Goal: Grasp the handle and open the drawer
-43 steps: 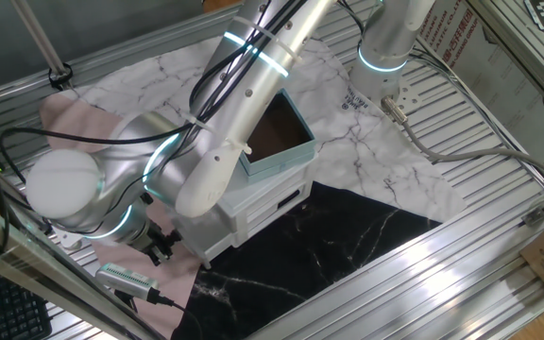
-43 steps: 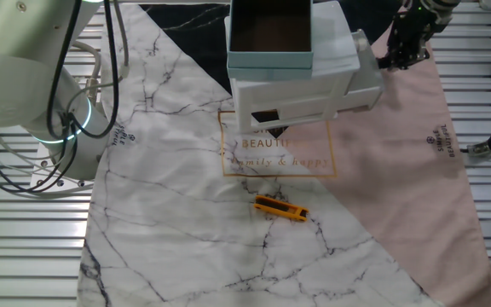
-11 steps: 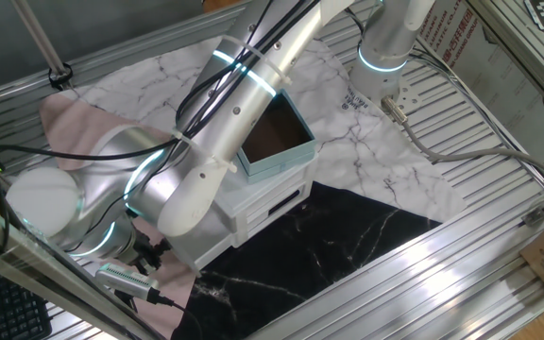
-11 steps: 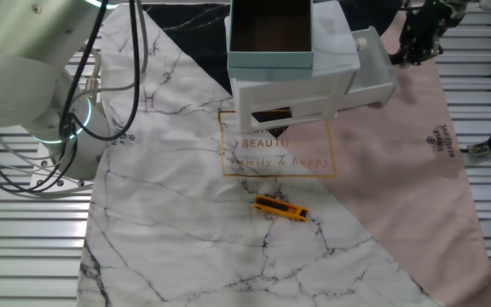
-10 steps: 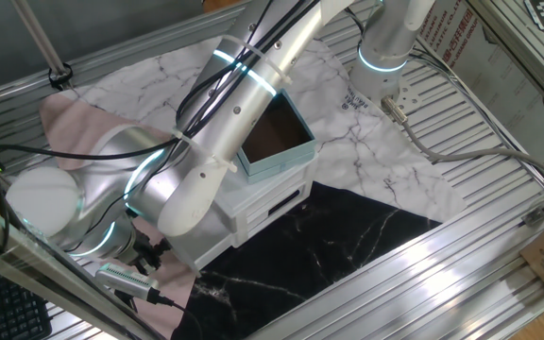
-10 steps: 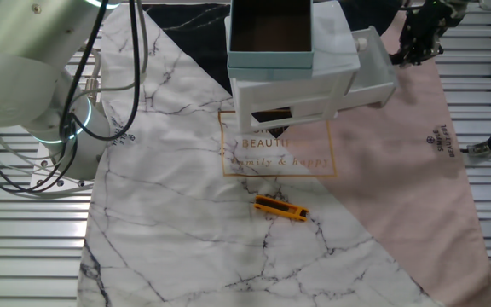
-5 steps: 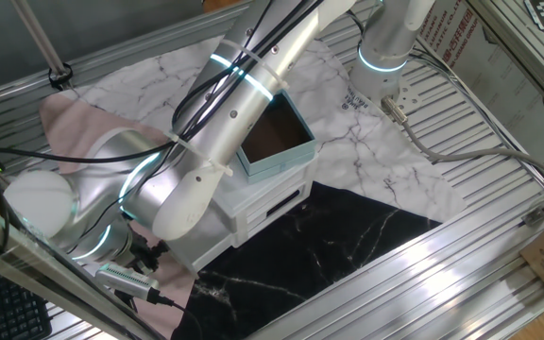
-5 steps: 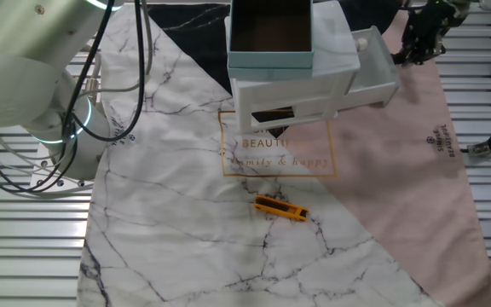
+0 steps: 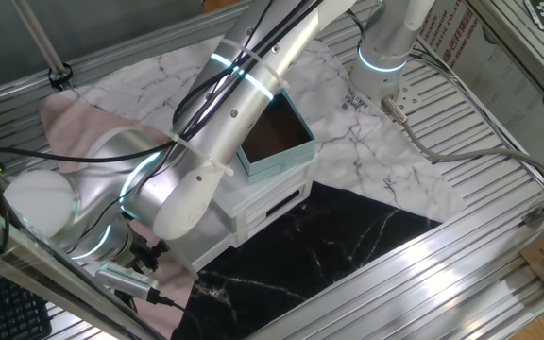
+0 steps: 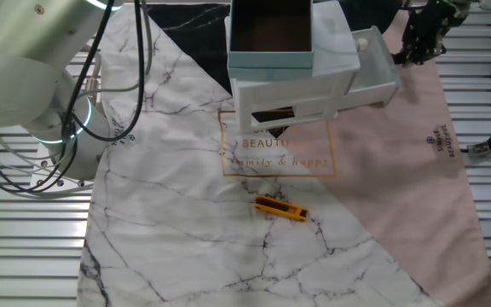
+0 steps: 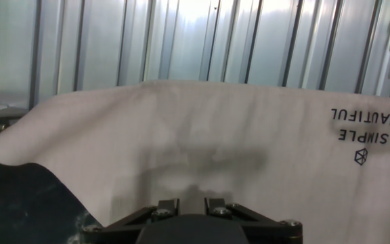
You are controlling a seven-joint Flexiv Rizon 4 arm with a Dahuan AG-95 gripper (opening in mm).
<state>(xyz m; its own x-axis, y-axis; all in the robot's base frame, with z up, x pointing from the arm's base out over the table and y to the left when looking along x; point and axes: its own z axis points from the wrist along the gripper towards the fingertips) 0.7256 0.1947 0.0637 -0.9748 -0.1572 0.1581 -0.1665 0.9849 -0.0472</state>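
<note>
Protruding: white plastic rectangular drawer [image 10: 372, 78], pulled out.

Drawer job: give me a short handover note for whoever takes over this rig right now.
Gripper: just past the drawer's front end, over the pink cloth. Whether it is open or shut cannot be told. The hand view shows only cloth and the slatted metal table, with no knob between the fingers.
Drawer: the lowest one of the white cabinet, sticking partly out toward the gripper.
Handle: cannot be made out in any view.
Done: the drawer is partly open.
Left: probably check that the gripper is off the knob, and pull further if it needs to open wider.
</note>
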